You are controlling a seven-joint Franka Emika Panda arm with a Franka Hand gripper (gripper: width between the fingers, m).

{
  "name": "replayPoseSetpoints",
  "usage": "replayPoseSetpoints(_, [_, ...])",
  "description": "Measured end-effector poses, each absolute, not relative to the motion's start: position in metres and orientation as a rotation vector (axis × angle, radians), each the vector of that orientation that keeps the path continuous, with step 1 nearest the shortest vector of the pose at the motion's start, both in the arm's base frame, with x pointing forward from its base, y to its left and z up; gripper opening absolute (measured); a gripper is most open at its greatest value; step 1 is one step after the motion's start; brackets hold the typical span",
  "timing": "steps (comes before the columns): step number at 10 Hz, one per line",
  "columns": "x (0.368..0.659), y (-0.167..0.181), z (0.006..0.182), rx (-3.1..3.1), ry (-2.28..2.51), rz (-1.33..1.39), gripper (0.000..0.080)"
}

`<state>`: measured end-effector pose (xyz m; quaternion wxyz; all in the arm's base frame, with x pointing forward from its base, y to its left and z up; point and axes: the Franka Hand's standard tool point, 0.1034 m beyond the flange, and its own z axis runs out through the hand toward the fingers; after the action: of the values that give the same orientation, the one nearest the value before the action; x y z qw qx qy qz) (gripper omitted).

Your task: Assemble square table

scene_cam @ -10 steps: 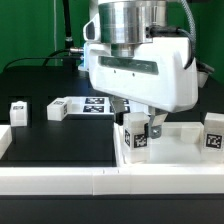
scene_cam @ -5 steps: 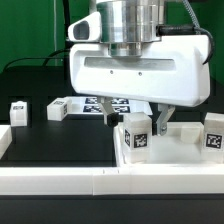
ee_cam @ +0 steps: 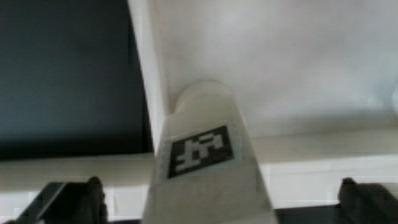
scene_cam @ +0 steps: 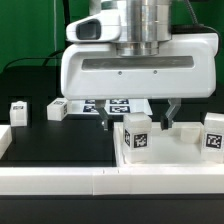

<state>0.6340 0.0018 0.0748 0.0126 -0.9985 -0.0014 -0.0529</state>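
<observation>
Seen from the exterior view's left, a small white plastic block leg [scene_cam: 18, 110] with a black-and-white tag on its face stands on the black worktop [scene_cam: 60, 140]. Just to its right, and apart from it, stands a second white tagged block leg [scene_cam: 57, 108]. Behind these, towards the middle, lies the marker board [scene_cam: 100, 104], a thin flat white strip of printed tags partly hidden by the arm.

The robot's broad white tool [scene_cam: 139, 121] hangs over the centre of the scene with its jaws spread wide and nothing gripped. One dark finger [scene_cam: 110, 120] hangs to the left of a third white block leg [scene_cam: 137, 134], the other to its right, with a gap on each side. This upright leg shows a tag towards the camera and stands at the left end of the white square tray-like plastic tabletop [scene_cam: 175, 150], against its raised rim.

The wrist view looks down on the same leg [ee_cam: 210, 130], which rises between the tool's [ee_cam: 217, 200] two dark fingertips [ee_cam: 71, 200]. Neither fingertip touches it. There the tabletop's white surface [ee_cam: 267, 50] lies beside the black worktop [ee_cam: 63, 80].

At the far right a fourth white tagged block leg [scene_cam: 213, 133] stands by the tabletop's right end. Whether it is inside the rim cannot be told. A long low white border rail [scene_cam: 100, 182] runs across the front.
</observation>
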Motion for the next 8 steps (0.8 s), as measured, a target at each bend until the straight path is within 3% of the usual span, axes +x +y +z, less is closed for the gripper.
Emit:
replayPoseSetpoints(3, [0.635,0.0005,0.0761,-3.112,-0.221,-0.172,0.0649])
replayPoseSetpoints(5, [0.635,0.0003,0.0759,-3.112,-0.217,-0.173,0.0397])
replayPoseSetpoints(6, [0.6351,0.0002,0.0759,-3.112,-0.197,-0.173,0.0397])
replayPoseSetpoints(7, [0.635,0.0001,0.0758,-3.113,-0.178,-0.173,0.0285])
replayPoseSetpoints(8, [0.635,0.0001,0.0758,-3.113,-0.172,-0.172,0.0285])
